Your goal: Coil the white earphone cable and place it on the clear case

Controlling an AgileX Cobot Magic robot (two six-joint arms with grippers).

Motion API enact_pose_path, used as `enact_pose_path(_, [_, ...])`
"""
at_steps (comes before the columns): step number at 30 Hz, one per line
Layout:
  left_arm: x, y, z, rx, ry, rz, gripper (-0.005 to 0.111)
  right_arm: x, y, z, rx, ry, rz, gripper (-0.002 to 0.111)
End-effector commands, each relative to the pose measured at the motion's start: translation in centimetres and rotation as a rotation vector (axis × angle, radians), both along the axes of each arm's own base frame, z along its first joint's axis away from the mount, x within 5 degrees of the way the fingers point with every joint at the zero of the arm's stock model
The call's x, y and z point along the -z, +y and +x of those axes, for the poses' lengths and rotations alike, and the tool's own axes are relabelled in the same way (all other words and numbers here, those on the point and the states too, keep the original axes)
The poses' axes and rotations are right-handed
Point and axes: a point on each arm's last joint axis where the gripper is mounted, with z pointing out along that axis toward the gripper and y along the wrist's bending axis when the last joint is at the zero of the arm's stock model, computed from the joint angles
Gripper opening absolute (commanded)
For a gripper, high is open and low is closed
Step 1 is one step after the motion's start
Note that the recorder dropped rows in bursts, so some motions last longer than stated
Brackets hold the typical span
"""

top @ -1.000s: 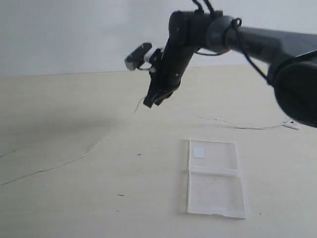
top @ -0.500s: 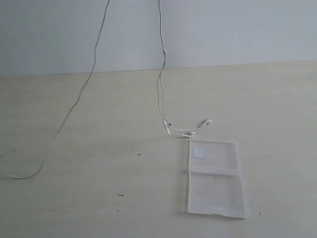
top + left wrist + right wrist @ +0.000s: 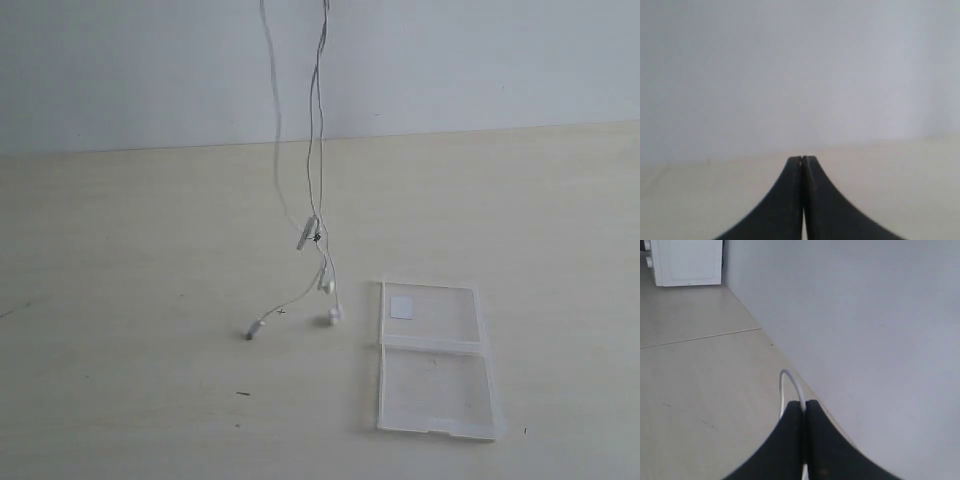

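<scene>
The white earphone cable (image 3: pixel 312 150) hangs in strands from above the exterior view's top edge. Its inline remote (image 3: pixel 305 232) dangles in the air. Two earbuds (image 3: pixel 333 316) and the plug (image 3: pixel 250 332) touch the table just left of the clear case (image 3: pixel 432 400). The case lies open and flat, its white sticker (image 3: pixel 402 307) on the far panel. Both grippers are above the exterior view. My right gripper (image 3: pixel 804 402) is shut on a loop of the cable (image 3: pixel 790 377). My left gripper (image 3: pixel 803 159) is shut on nothing.
The pale table (image 3: pixel 120 250) runs back to a grey-white wall (image 3: pixel 480 60). A few small dark specks (image 3: pixel 242 393) mark the tabletop. In the right wrist view a white cabinet (image 3: pixel 687 262) stands on the floor far off.
The two hanging strands have come closer together. The earbuds moved left and nearer, off the case's far edge. The trailing end left the table's left side, and the plug now rests near the earbuds.
</scene>
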Motion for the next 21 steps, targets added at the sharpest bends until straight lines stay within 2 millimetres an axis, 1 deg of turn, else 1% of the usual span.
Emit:
enact_pose_path(1, [-4.4,-0.2,-1.4,-0.007,-0.494,0.075,0.000,-1.4,-0.7,-1.2,0.016,-0.062,0.022,0.000])
enact_pose_path(5, [-6.5,-0.4,-3.1,0.004,-0.804,0.097,0.000,-2.2,-1.1,-1.6,0.038,-0.104,0.049,0.000])
enact_pose_path(7, [-6.8,-0.5,-3.5,0.066,-0.866,-0.016,0.000,-2.7,-1.3,-1.9,0.048,-0.124,0.070,0.000])
enact_pose_path(8, [-6.8,-0.5,-3.5,0.120,-0.878,-0.110,0.000,-2.9,-1.5,-2.0,0.052,-0.134,0.080,0.000])
enact_pose_path(9, [-6.8,-0.5,-3.5,0.150,-0.884,-0.168,0.000,-3.1,-1.5,-2.1,0.059,-0.138,0.092,0.000])
enact_pose_path(10, [-6.6,-0.3,-3.3,0.176,-0.867,-0.274,0.000,-3.3,-1.6,-2.2,0.060,-0.147,0.101,0.000])
enact_pose_path(11, [-6.3,-0.3,-3.0,0.185,-0.828,-0.325,0.000,-3.5,-1.6,-2.4,0.057,-0.150,0.104,0.000])
enact_pose_path(12, [-6.6,-0.3,-2.8,0.177,-0.780,-0.332,0.000,-3.9,-1.8,-2.6,0.054,-0.159,0.103,0.000])
enact_pose_path(14, [-7.6,-0.6,-2.1,0.148,-0.662,-0.220,0.000,-4.4,-2.0,-3.0,0.058,-0.162,0.115,0.000])
enact_pose_path(16, [-9.8,-1.4,-1.3,0.153,-0.585,0.045,0.000,-5.0,-2.2,-3.4,0.070,-0.164,0.140,0.000])
enact_pose_path(17, [-12.8,-2.1,-0.2,0.190,-0.550,0.224,0.000,-5.7,-2.5,-3.9,0.071,-0.180,0.159,0.000])
enact_pose_path(18, [-14.3,-2.2,1.2,0.227,-0.512,0.250,0.000,-5.9,-2.6,-4.0,0.071,-0.188,0.164,0.000])
enact_pose_path(19, [-16.9,-2.4,3.8,0.314,-0.449,0.187,0.000,-6.2,-2.7,-4.2,0.071,-0.200,0.170,0.000])
enact_pose_path(20, [-18.1,-2.5,5.4,0.371,-0.406,0.139,0.000,-6.3,-2.7,-4.3,0.070,-0.200,0.173,0.000])
enact_pose_path(21, [-19.9,-2.9,8.1,0.476,-0.342,0.080,0.000,-6.4,-2.9,-4.4,0.087,-0.176,0.181,0.000])
